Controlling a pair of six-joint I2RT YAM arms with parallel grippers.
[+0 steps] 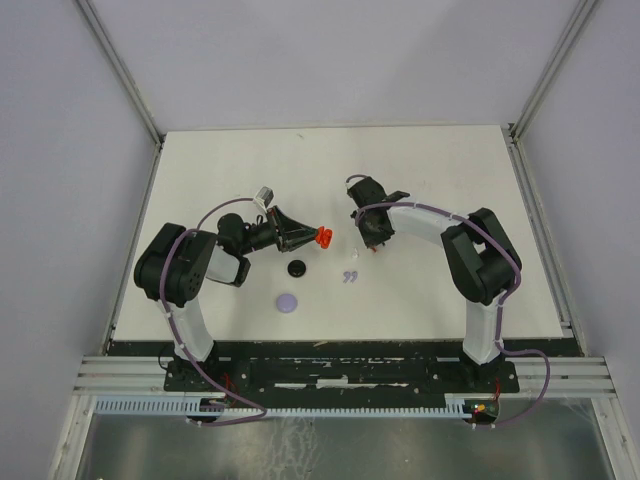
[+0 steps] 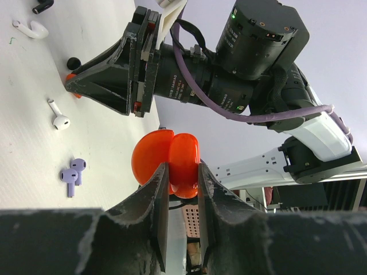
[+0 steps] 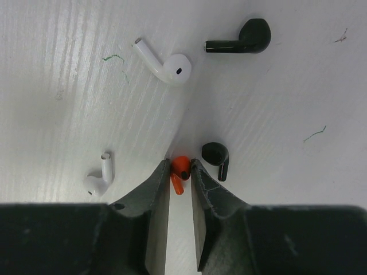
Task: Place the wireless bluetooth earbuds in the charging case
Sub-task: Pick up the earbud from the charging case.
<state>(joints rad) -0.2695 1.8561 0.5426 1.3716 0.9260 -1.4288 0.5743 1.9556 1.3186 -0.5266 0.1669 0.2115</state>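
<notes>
The left gripper [image 2: 182, 172] pinches the open red case [image 2: 152, 157] in the air and the right gripper [image 3: 180, 173] pinches one red earbud [image 3: 180, 165] on the table [image 3: 69, 114], so seemingly nothing is inserted yet.

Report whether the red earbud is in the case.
Out. The red earbud sits on the table between the fingers of the right hand; the left hand holds the case elsewhere.

Left tool [image 2: 182, 172] clamping red case [image 2: 150, 157] — open, 2 lavender earbuds [image 2: 73, 172]
</notes>
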